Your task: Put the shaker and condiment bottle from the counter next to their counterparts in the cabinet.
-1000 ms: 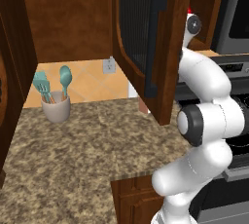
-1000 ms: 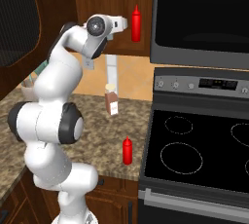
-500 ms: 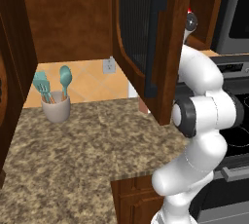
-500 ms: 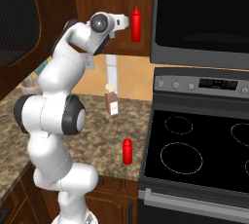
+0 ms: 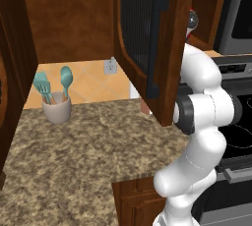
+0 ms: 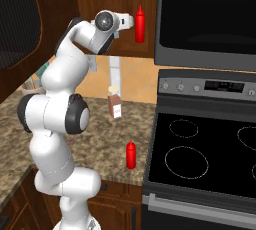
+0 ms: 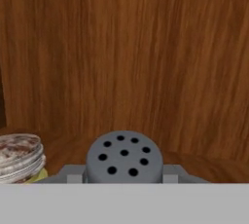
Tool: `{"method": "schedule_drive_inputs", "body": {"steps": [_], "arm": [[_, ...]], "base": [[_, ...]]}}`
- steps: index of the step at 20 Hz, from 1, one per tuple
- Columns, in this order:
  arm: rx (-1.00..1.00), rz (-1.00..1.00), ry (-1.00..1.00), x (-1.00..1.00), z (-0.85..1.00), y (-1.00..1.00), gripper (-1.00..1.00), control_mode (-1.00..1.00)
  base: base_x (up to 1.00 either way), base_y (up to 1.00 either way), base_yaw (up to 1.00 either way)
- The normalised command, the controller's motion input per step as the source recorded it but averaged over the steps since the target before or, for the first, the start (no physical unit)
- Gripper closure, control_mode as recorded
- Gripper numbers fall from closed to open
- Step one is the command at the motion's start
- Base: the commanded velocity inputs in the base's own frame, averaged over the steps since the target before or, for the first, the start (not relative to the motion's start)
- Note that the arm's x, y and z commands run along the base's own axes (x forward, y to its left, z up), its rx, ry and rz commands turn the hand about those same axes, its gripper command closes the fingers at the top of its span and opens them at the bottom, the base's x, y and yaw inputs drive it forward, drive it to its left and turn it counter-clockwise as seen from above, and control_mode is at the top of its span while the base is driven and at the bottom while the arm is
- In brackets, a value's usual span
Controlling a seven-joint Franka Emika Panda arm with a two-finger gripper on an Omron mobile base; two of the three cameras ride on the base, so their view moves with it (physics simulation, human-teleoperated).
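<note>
We hold the small shaker with its grey perforated cap point(image 7: 124, 158) at six o'clock in the hand view, inside the dark wooden wall cabinet point(image 7: 146, 47). Our gripper point(image 6: 124, 22) appears to pinch it, the finger pads showing on either side. The slim red squeeze bottle point(image 6: 131, 154) waits upright on the speckled granite counter point(image 6: 100, 144), so we judge it goes second.

Kitchen, granite counter point(image 5: 88, 146), wooden cabinet point(image 5: 147, 33), stove point(image 6: 210, 154)

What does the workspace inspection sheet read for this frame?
Surface: speckled granite counter.
Job's things: shaker held inside the cabinet; condiment bottle upright on the counter beside the stove; red counterpart bottle on the cabinet shelf.
Clutter: utensil crock; cream-capped brown jar; lidded jar beside the shaker.
Tool: closed on the shaker, at shelf height.
Cables: nothing seen.
Surroundings: open cabinet door, wall outlet.
</note>
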Motion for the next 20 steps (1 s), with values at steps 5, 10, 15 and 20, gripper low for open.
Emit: {"method": "schedule_drive_inputs", "body": {"steps": [5, 10, 15, 20], "arm": [[0.00, 0.00, 0.00, 0.00, -0.04, 0.00, -1.00, -1.00], [0.00, 0.00, 0.00, -0.26, 0.00, -0.03, -1.00, -1.00], [0.00, 0.00, -0.01, -0.59, 0.00, -0.13, -1.00, -1.00], [0.00, 0.00, -0.03, -0.76, 0.00, -0.13, -1.00, -1.00]], "base": [[0.00, 0.00, 0.00], [0.00, 0.00, 0.00], [0.00, 0.00, 0.00], [0.00, 0.00, 0.00]]}}
